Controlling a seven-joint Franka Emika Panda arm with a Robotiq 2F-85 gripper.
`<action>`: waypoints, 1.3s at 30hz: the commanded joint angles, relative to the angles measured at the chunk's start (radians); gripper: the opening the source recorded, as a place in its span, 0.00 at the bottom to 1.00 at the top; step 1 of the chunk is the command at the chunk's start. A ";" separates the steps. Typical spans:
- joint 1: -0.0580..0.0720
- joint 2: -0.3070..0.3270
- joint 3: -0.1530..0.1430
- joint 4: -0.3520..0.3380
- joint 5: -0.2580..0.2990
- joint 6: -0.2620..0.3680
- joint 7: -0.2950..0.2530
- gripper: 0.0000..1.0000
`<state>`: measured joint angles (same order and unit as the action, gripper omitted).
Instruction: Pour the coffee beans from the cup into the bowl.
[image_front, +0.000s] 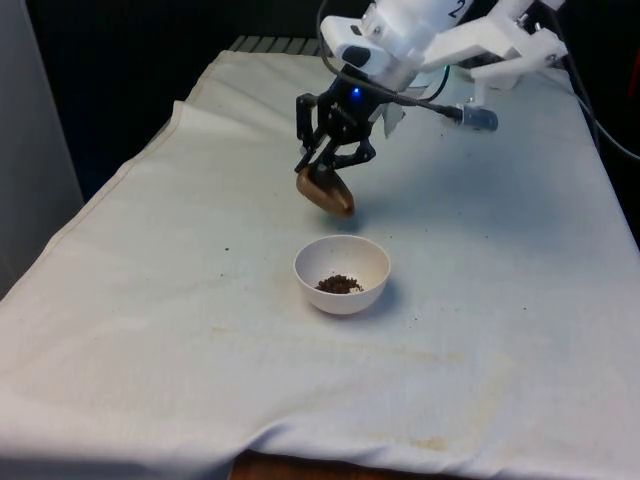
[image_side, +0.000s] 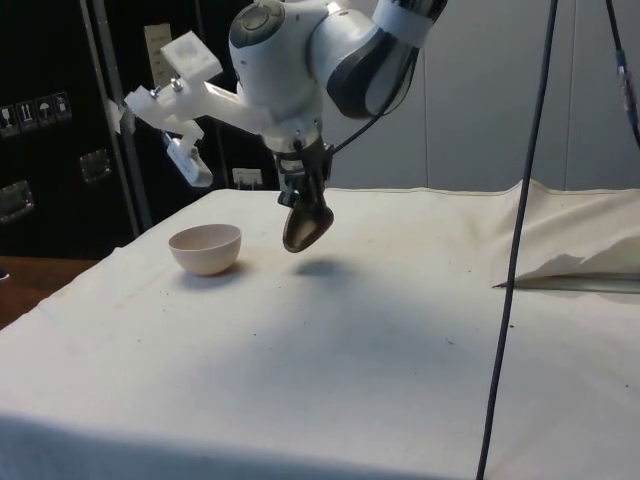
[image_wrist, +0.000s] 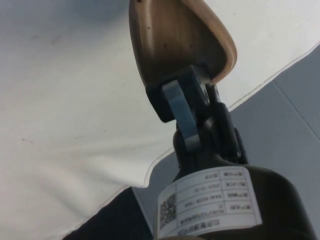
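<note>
The bowl (image_front: 342, 273) sat nearest on the white cloth (image_front: 150, 330), a small dark heap of beans (image_front: 339, 284) in its bottom. A few dark specks lay scattered on the cloth around it. Just behind it, raised off the cloth and apart from the rim, the gripper (image_front: 330, 168) held the brown cup (image_front: 326, 190) tipped well over, its mouth turned sideways. The jaws were clenched on the cup's rim, one finger (image_wrist: 182, 112) inside the wall. In the wrist view the cup's (image_wrist: 175, 40) inside looked bare, so the tilt had probably done its work and the pour seemed about finished. From the side, the cup (image_side: 305, 226) hung beside the bowl (image_side: 206, 247) rather than over it. The cloth was creased and stained at the near edge. Farther off stood dark cabinets (image_side: 50, 120) and a pale wall (image_side: 480, 90).
</note>
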<state>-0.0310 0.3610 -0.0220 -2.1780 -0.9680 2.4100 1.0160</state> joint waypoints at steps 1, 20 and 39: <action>-0.010 -0.004 0.002 -0.011 0.013 0.029 -0.011 0.00; -0.012 -0.001 -0.065 -0.052 0.045 0.187 -0.020 0.00; -0.017 -0.001 -0.131 -0.113 0.072 0.346 -0.032 0.00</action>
<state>-0.0310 0.3610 -0.1660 -2.2790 -0.9170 2.7370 1.0060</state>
